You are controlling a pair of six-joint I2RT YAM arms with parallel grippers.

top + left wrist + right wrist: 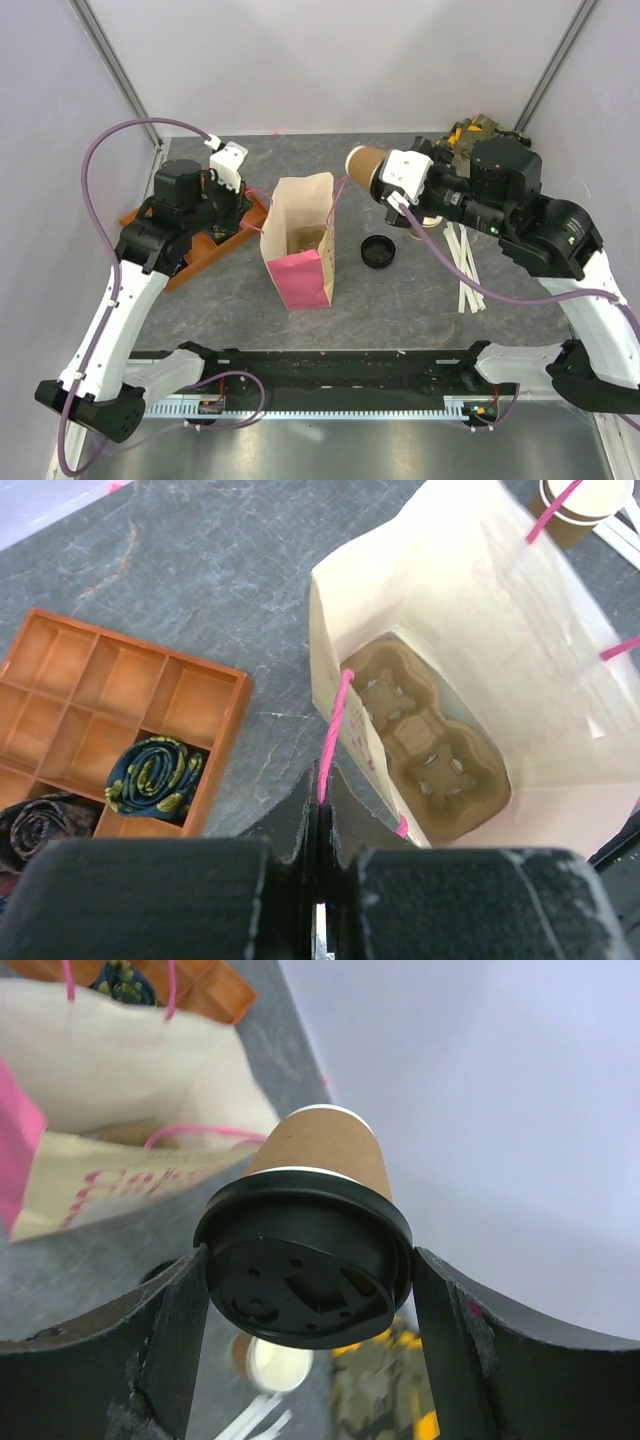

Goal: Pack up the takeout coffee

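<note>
Right wrist view: right gripper (305, 1305) stands wide, fingers (170, 1340) clamped on either side of the black lid (300, 1280) of the takeout coffee (325, 1155). Cup held sideways in the air, just right of the paper bag (300, 230) mouth. Across the bag, left gripper (320, 830) pinched tight on the pink handle (335, 725). Cardboard cup carrier (425, 745) lies in the bag bottom. Loose lid (377, 251) on the table (420, 300) beside the bag.

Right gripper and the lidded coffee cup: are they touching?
Touching. In the right wrist view the right gripper has a finger pressed against each side of the takeout coffee at its black lid, with no gap.
</note>
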